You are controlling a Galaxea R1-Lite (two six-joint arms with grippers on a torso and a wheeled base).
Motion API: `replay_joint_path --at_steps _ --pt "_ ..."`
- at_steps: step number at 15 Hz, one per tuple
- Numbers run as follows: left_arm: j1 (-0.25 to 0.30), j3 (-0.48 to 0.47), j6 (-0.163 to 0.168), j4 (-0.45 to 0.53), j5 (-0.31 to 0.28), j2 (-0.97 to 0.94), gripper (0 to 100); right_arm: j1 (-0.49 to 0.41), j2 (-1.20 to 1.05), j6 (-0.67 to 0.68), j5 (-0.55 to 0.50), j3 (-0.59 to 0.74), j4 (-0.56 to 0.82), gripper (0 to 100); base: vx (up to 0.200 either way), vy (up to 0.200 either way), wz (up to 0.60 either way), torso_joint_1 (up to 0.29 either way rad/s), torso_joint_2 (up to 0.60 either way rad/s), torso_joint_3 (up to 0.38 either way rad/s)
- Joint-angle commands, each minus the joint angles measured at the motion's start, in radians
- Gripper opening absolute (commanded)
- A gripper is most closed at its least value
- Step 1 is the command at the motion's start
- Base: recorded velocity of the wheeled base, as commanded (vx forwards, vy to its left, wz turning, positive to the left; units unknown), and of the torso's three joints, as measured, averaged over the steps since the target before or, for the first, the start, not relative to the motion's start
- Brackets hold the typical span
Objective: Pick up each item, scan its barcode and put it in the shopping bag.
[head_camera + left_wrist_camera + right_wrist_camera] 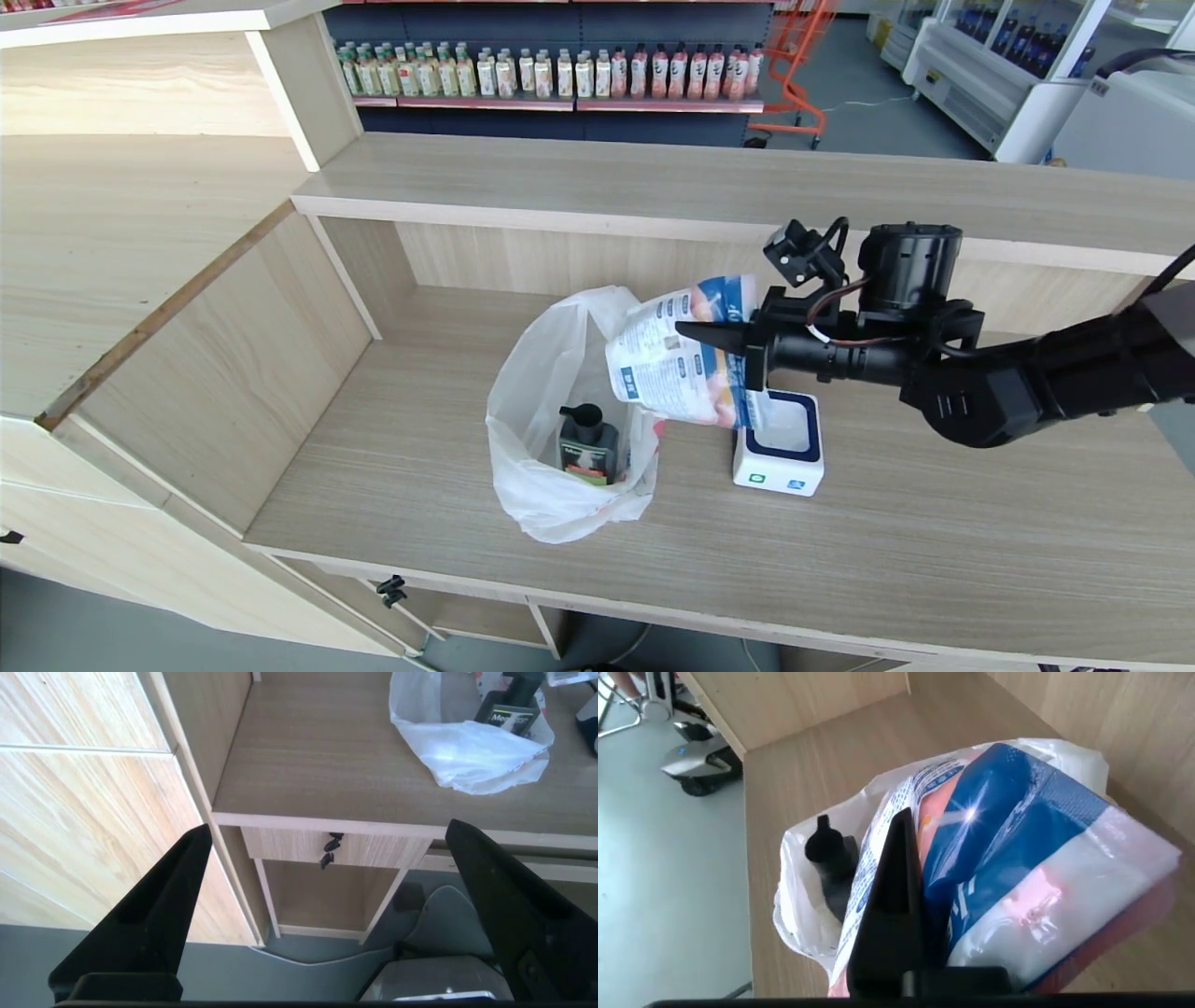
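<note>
One item is in the air: a soft plastic packet printed in blue, white and pink, held between the right jaws, which are closed on its sides. One black finger lies across the packet's upper face, and the other is hidden behind it. The packet is tilted. From the head view it hangs above the light wood-grain worktop, overlapping the right-hand rim of the bag and the back corner of the scanner.

The shopping bag is thin, translucent white plastic. It stands open on the worktop, left of the packet. Inside it a dark bottle with a black pump top stands upright. Just beside the bag, to its right, sits a small white box scanner with a blue-edged window on top.

From the right wrist camera, the packet is close up against a black finger, with the pump bottle and the bag's white plastic below it.

The left jaws are spread wide and hold nothing. They sit raised, off the worktop's front edge and well apart from the bag.

Behind the counter, rows of drink bottles line a store shelf.
</note>
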Motion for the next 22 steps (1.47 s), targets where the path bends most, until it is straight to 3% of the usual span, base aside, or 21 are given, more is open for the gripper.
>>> replay_joint_path --at_steps 1,4,8,15,16,19,22 --pt "0.000 0.000 0.000 0.000 0.000 0.001 100 0.015 0.135 0.056 0.089 -0.096 0.000 0 0.000 0.000 0.00 0.000 0.00 0.000" --pt "0.000 0.000 0.000 0.000 0.000 0.001 100 0.014 0.191 0.160 0.027 -0.160 -0.002 0 0.000 0.000 0.00 0.000 0.00 0.000" --pt "0.000 0.000 0.000 0.000 0.000 0.000 100 0.015 0.253 0.228 0.019 -0.212 0.015 0 0.000 0.000 0.00 0.000 0.00 0.000" --pt "0.000 0.000 0.000 0.000 0.000 0.000 100 0.038 0.326 0.234 -0.018 -0.393 0.121 0 0.000 0.000 0.00 0.000 0.00 0.000" --pt "0.000 0.000 0.000 0.000 0.000 0.001 100 0.041 0.327 0.234 -0.024 -0.393 0.121 100 0.000 0.000 0.00 0.000 0.00 0.000" --pt "0.000 0.000 0.000 0.000 0.000 0.001 100 0.052 0.322 0.238 -0.047 -0.397 0.123 100 0.000 0.000 0.00 0.000 0.00 0.000" --pt "0.000 0.000 0.000 0.000 0.000 0.001 100 0.067 0.286 0.358 -0.049 -0.421 0.118 100 0.000 0.000 0.00 0.000 0.00 0.000"
